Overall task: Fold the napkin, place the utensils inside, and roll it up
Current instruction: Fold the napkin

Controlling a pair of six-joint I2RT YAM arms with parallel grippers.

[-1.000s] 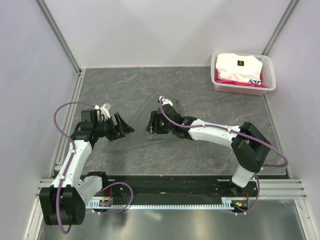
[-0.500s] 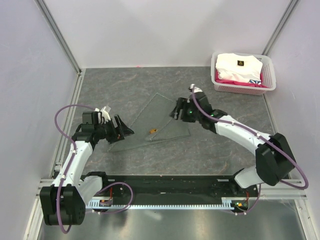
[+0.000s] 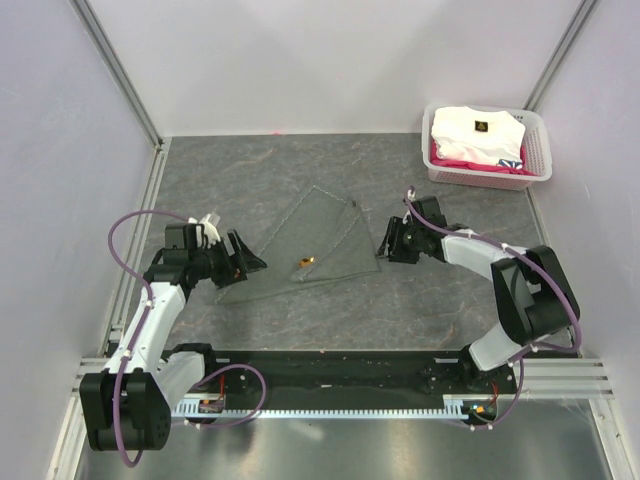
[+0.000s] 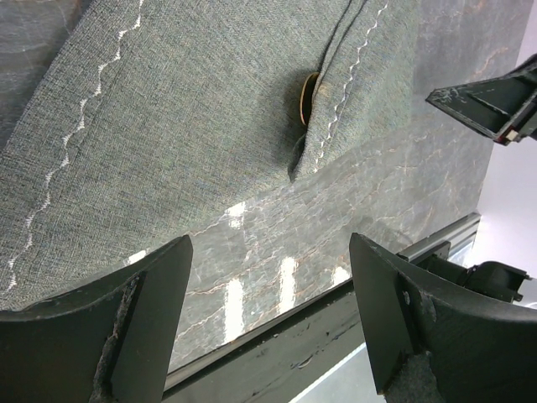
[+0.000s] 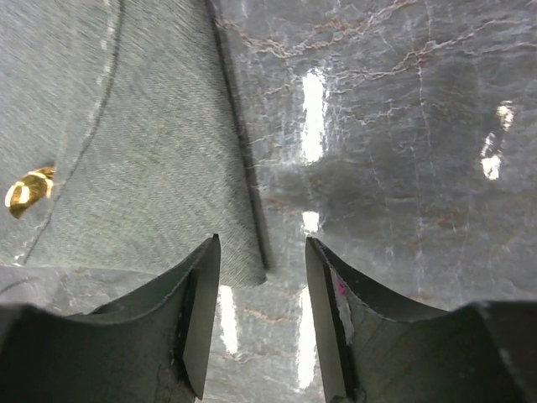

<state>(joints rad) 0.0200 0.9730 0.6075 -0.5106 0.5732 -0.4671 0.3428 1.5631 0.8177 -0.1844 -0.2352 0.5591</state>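
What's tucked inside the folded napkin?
A gold spoon pokes out from under the napkin's top layer. Only a small part shows; the cloth hides the rest.

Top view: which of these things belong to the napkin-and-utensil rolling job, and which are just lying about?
Job in hand:
- napkin, folded into a triangle
- spoon, only a gold bit showing at the fold

Lying about:
- basket in the far right corner
- white garment in it
- pink cloth under that
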